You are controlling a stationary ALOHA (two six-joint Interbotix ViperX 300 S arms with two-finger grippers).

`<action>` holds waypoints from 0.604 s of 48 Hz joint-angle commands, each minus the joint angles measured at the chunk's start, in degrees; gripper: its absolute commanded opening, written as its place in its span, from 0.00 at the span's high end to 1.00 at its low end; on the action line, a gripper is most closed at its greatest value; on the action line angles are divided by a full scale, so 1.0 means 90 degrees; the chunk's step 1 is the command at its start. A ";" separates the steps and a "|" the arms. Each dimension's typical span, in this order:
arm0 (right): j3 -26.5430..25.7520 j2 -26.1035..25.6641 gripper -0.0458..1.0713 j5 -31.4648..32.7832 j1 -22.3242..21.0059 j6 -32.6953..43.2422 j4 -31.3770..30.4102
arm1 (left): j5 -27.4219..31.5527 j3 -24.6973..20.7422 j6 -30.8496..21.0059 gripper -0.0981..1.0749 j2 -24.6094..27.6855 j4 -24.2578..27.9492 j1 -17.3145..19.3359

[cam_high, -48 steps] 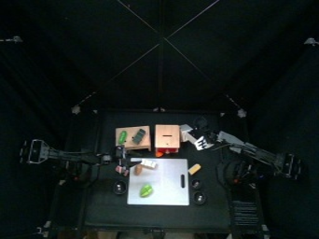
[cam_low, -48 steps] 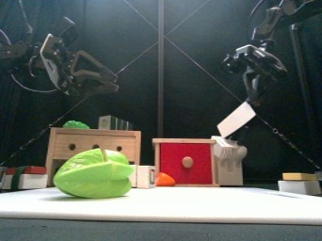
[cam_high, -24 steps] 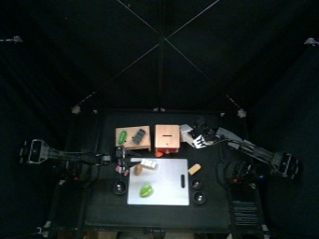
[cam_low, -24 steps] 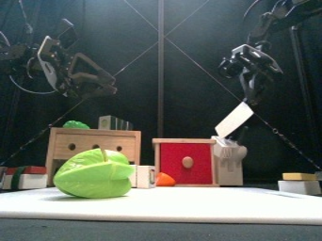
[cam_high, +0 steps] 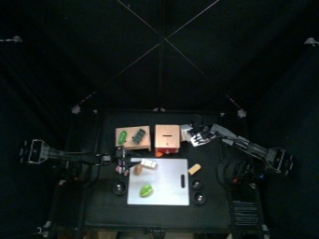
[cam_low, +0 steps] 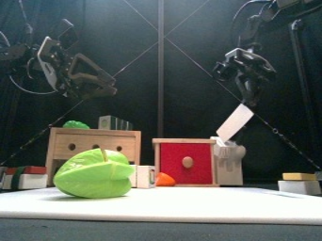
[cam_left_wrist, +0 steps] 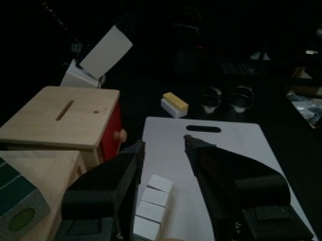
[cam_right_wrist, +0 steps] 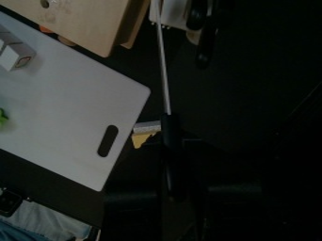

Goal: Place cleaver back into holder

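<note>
The right gripper point(cam_low: 247, 87) hangs high over the table with its jaws closed on the dark handle of the small cleaver with a broad pale silvery blade point(cam_low: 234, 122), which slants down from it. Directly beneath the blade's lower tip stands a pale slotted block point(cam_low: 228, 160), touching the right side of the orange-brown squarish wooden holder point(cam_low: 185, 163). The left gripper point(cam_left_wrist: 170, 169) rests raised on the opposite side, jaws parted, above the white rectangular cutting board point(cam_left_wrist: 227, 160).

table point(cam_high: 93, 215): small, black | back edge: tan board point(cam_high: 130, 138), holder point(cam_high: 166, 137) beside it | centre toward front: white cutting board point(cam_high: 162, 180) | right edge: yellow block point(cam_low: 298, 176)
</note>
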 commanded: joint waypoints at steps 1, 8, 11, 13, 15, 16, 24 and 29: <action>-0.0234 0.0000 0.64 0.0049 -0.0029 -0.0010 0.0029 | -0.0029 -0.0068 0.0000 0.24 0.0000 -0.0020 0.0000; -0.0498 0.0068 0.64 0.0225 -0.0029 0.0049 0.0039 | -0.0020 -0.0068 0.0000 0.24 0.0000 -0.0020 0.0000; -0.0693 0.0078 0.64 0.0449 -0.0029 0.0068 0.0068 | -0.0020 -0.0068 0.0000 0.24 0.0000 -0.0020 0.0000; -0.0879 0.0078 0.64 0.0674 -0.0029 0.0078 0.0068 | -0.0020 -0.0068 -0.0010 0.24 0.0000 -0.0020 0.0000; -0.1094 0.0078 0.64 0.0869 -0.0029 0.0088 0.0049 | -0.0020 -0.0068 0.0000 0.24 0.0000 -0.0020 0.0000; -0.1162 0.0078 0.64 0.0938 -0.0029 0.0098 0.0059 | -0.0020 -0.0068 0.0000 0.24 0.0000 -0.0020 0.0010; -0.1816 0.0400 0.64 0.1494 -0.0039 0.0117 0.0264 | -0.0020 -0.0068 -0.0010 0.24 0.0000 -0.0020 0.0010; -0.2256 0.0811 0.64 0.2002 -0.0127 0.0107 0.0352 | -0.0020 -0.0078 -0.0010 0.24 0.0000 -0.0020 0.0010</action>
